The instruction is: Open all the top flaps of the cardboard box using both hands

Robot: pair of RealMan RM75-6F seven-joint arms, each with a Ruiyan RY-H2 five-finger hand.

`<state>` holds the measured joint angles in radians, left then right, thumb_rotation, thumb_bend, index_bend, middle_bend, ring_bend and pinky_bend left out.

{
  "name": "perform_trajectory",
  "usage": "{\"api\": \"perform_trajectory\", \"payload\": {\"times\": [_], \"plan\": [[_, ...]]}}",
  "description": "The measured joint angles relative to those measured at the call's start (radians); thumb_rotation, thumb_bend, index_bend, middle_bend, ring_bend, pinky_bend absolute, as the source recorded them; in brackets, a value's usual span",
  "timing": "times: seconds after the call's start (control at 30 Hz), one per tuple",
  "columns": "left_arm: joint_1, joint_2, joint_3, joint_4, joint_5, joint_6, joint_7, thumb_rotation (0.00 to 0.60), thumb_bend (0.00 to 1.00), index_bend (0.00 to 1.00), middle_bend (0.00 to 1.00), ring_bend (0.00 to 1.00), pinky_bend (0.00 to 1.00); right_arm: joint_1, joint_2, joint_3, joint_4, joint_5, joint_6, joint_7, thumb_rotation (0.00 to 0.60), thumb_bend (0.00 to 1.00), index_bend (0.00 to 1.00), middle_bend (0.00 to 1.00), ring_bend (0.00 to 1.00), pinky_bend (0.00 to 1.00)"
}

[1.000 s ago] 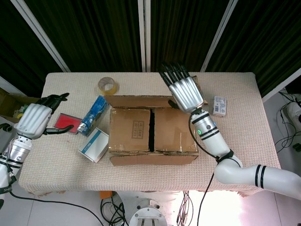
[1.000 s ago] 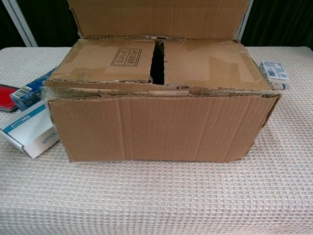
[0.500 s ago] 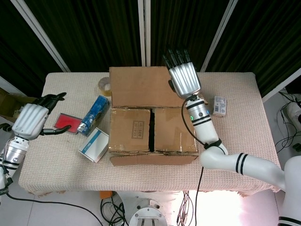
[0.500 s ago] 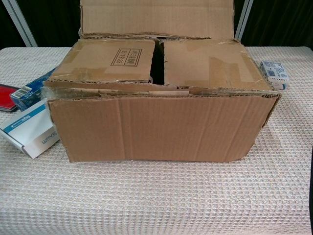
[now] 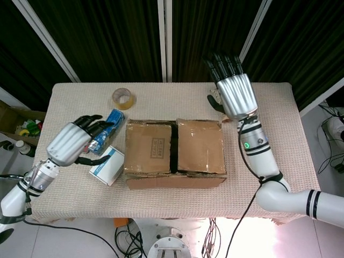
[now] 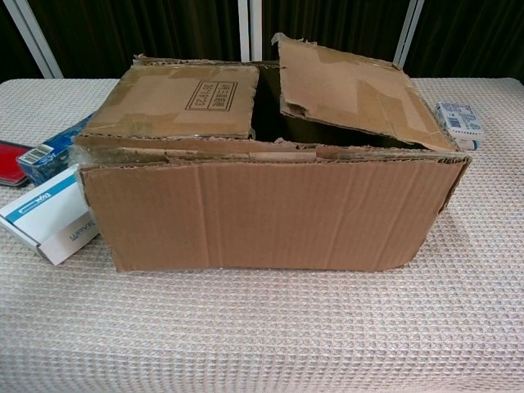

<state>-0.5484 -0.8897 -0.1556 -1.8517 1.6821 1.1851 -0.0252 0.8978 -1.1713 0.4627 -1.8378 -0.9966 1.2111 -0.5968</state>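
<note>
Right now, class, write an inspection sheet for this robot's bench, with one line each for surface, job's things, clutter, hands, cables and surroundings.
Surface: table under a beige woven cloth.
Job's things: brown cardboard box mid-table; left top flap lies flat, right top flap is tilted up at its inner edge.
Clutter: tape roll, blue packet, white and blue carton, small white box.
Hands: left hand beside the box's left end, holding nothing; right hand raised behind the box's right end, fingers spread, holding nothing.
Cables: black cables on the floor below the table's front edge.
Surroundings: dark curtains with white frame bars.
</note>
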Motion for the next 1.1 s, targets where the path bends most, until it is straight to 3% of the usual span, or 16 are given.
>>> {"api": "perform_trajectory", "payload": {"times": [0.13,0.4,0.8,1.1], "plan": [[-0.096,-0.046,-0.004,-0.04,0.065,-0.094,0.021,0.001,0.16,0.25,0.32,0.16,0.27,-0.067,0.091,-0.005,-0.097,-0.028,0.027,0.043,0.6,0.23,0.0,0.0,0.0,0.0],[-0.252,-0.192,0.002,-0.029,0.123,-0.258,0.051,0.0,0.08,0.27,0.33,0.16,0.27,-0.201,0.206,-0.059,-0.193,-0.156,0.087,0.159,0.6,0.22,0.0,0.0,0.0,0.0],[-0.343,-0.308,-0.013,0.117,0.069,-0.313,0.095,0.0,0.06,0.27,0.32,0.14,0.27,-0.322,0.247,-0.16,-0.206,-0.358,0.144,0.278,0.6,0.22,0.0,0.0,0.0,0.0],[-0.374,-0.347,0.0,0.173,0.054,-0.297,0.069,0.0,0.06,0.29,0.31,0.14,0.27,-0.362,0.253,-0.181,-0.199,-0.459,0.186,0.3,0.6,0.22,0.0,0.0,0.0,0.0]]}}
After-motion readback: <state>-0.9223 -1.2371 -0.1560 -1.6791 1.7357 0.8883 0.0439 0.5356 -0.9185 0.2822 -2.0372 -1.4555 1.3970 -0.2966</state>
